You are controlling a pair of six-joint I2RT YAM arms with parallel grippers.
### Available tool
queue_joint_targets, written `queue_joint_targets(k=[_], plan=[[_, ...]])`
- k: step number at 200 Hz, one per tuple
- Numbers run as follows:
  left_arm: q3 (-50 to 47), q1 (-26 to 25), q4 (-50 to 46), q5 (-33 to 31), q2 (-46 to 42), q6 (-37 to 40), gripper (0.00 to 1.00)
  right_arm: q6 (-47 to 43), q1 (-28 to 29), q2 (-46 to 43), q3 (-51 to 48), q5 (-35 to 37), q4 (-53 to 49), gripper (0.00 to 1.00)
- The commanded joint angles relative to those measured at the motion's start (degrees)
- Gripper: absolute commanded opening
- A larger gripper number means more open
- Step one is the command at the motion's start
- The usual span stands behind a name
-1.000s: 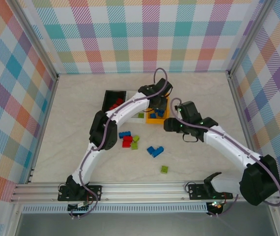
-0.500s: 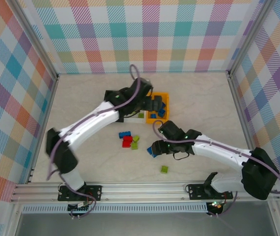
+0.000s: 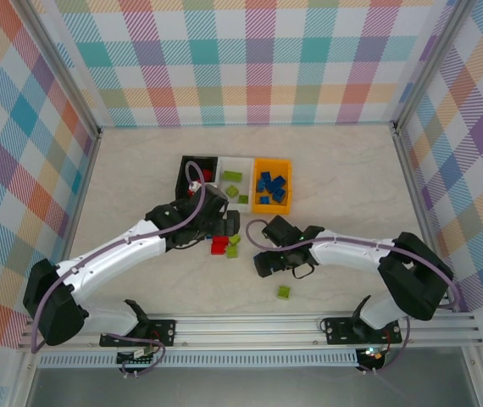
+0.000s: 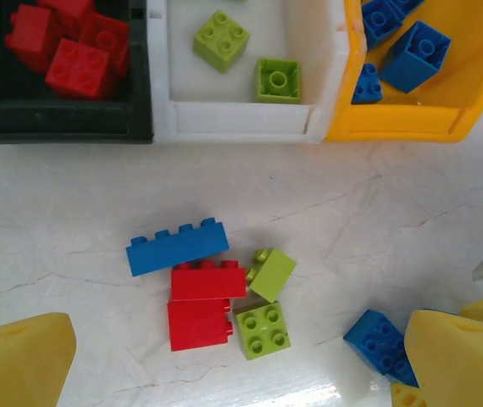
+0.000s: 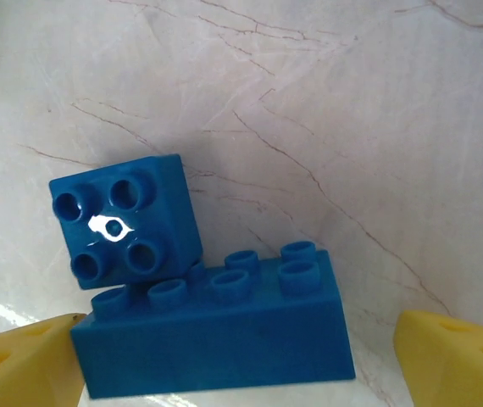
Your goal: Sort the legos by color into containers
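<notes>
Right wrist view puts the long blue brick [image 5: 216, 339] flat on the table [image 5: 352, 127], with a square blue brick [image 5: 127, 220] lying against it near one end. My right gripper [image 5: 237, 365] straddles them with its jaws wide, gripping nothing, though one pad perhaps brushes a corner. A second ago that hand hung near the orange-yellow bin [image 4: 402, 127]. My left gripper [image 4: 237, 365], spread fully and empty, has drawn back from the bins to hover over the loose cluster [image 4: 199, 297] of blue, red and green. Beyond it stand the black bin [image 4: 63, 131] holding reds and the white bin [image 4: 241, 119] holding greens. A lone green brick [image 3: 284, 292] lies nearer my bases.
</notes>
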Motion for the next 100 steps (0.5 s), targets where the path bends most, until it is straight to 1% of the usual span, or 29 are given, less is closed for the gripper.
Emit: queue_joint_targets(k=[1,42,71,100], plan=[[-0.52,0.08,0.27,-1.36,-1.93,-1.73,1.0,-4.15,0.35,0.98,2.49,0.7,-0.03,0.9],[-0.31,0.15,0.49,-1.31,-0.8,-1.74,1.0,-6.88,0.33,3.31,3.51,0.73,0.52,0.88],[0.07,0.29,-0.11,-1.64,-0.4,-1.56,1.0,-6.93,0.32,4.64,4.26,0.03,1.23,0.81],[-0.07,0.35,-0.41,-1.7,-0.51,-1.47,1.0,-6.36,0.32,4.07,3.76,0.34,1.63,0.75]])
